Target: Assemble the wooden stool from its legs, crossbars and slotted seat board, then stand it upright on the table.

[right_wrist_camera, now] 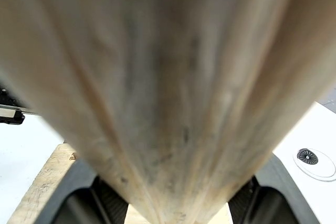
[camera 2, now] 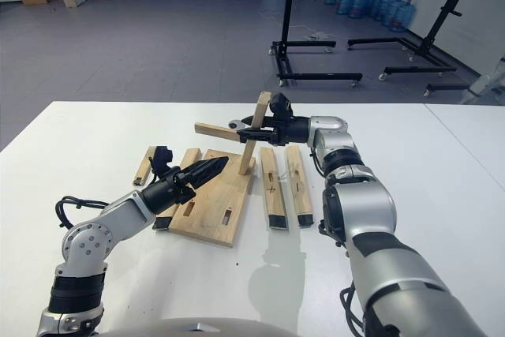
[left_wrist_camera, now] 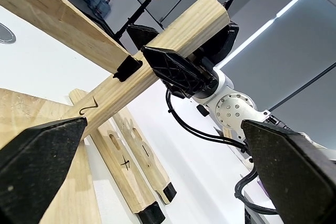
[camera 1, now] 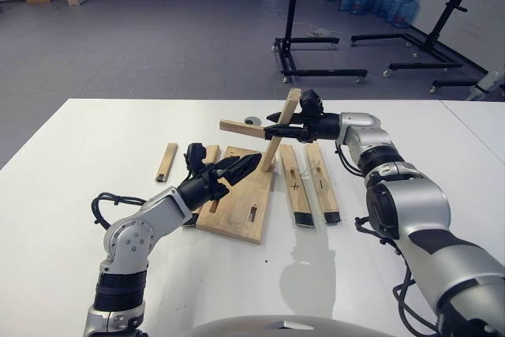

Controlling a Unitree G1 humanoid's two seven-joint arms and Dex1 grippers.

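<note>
My right hand (camera 1: 286,125) clamps the tilted leg (camera 1: 275,148), my left hand (camera 1: 246,162) hovers open over the seat board (camera 1: 237,212); skewed insertion could jam the leg.

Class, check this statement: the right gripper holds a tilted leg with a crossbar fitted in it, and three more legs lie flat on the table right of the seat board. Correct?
No. Two legs, not three, lie flat on the table right of the seat board, as the left eye view shows. The right gripper does hold the tilted leg with a crossbar fitted in it.
</note>
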